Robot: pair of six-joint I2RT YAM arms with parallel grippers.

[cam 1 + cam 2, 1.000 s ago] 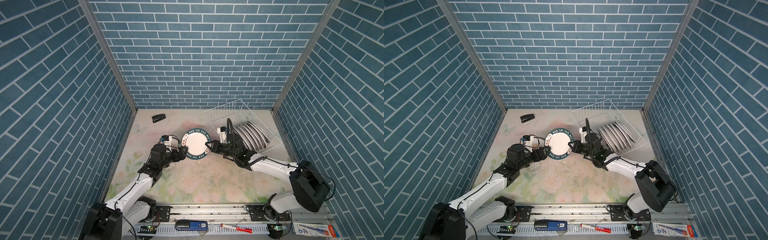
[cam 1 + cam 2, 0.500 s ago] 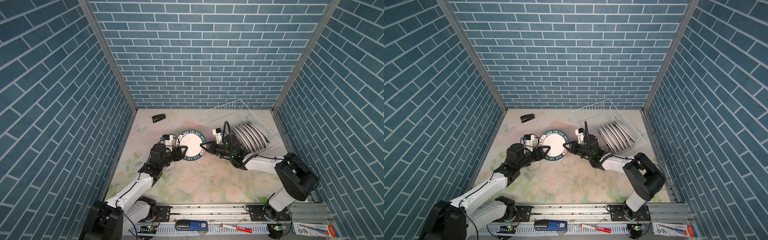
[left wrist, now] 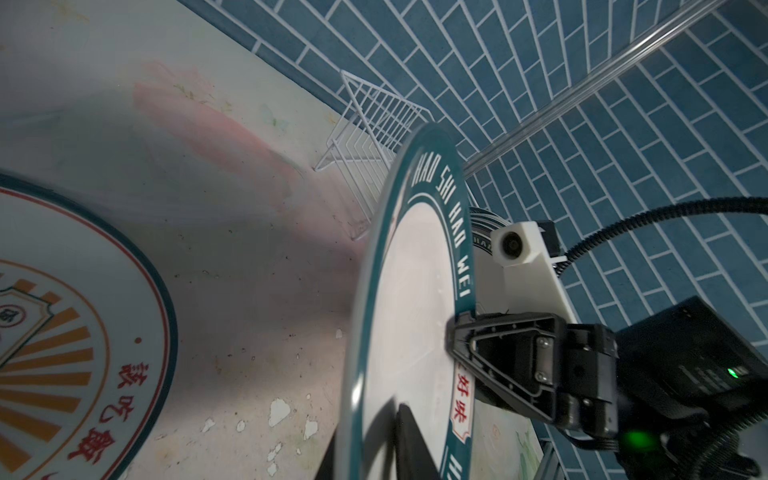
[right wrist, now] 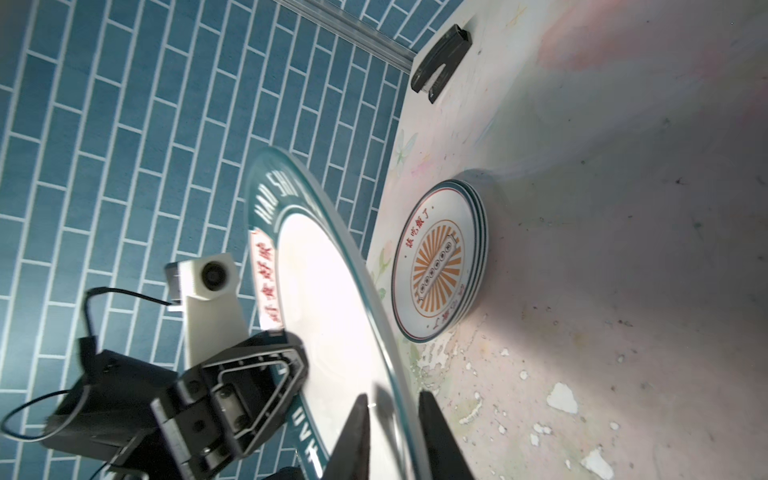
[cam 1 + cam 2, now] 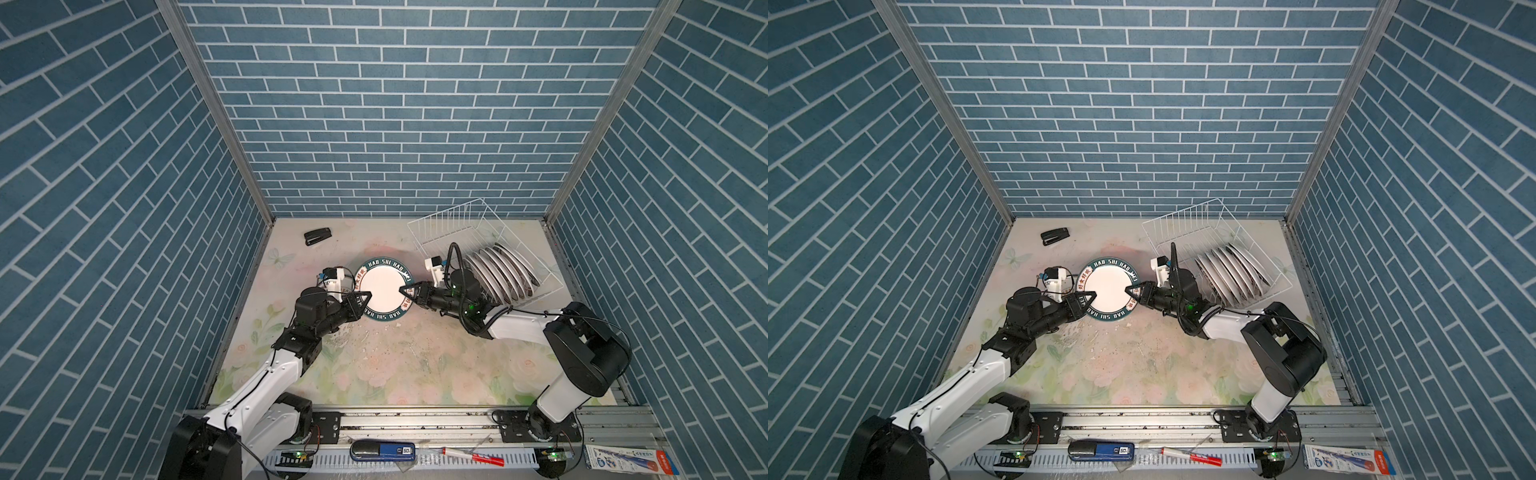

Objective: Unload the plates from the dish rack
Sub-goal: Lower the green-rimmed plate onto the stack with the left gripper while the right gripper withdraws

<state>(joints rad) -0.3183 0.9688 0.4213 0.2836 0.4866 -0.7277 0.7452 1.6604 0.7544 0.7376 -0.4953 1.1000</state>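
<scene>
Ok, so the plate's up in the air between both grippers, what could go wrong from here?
The left gripper pinches the plate only at its rim, and the right gripper has its jaws slightly open around the opposite edge. Held at one edge, the plate could tilt or slip, perhaps onto the stack of plates lying nearby.
The right gripper also sits close beside the upright plates in the rack; backing out carelessly might knock them.

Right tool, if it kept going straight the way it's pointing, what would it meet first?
The green-rimmed plate: the right tool straddles its rim, so the rim would seat deeper between the jaws. The left tool, opposite, likely comes next.
</scene>
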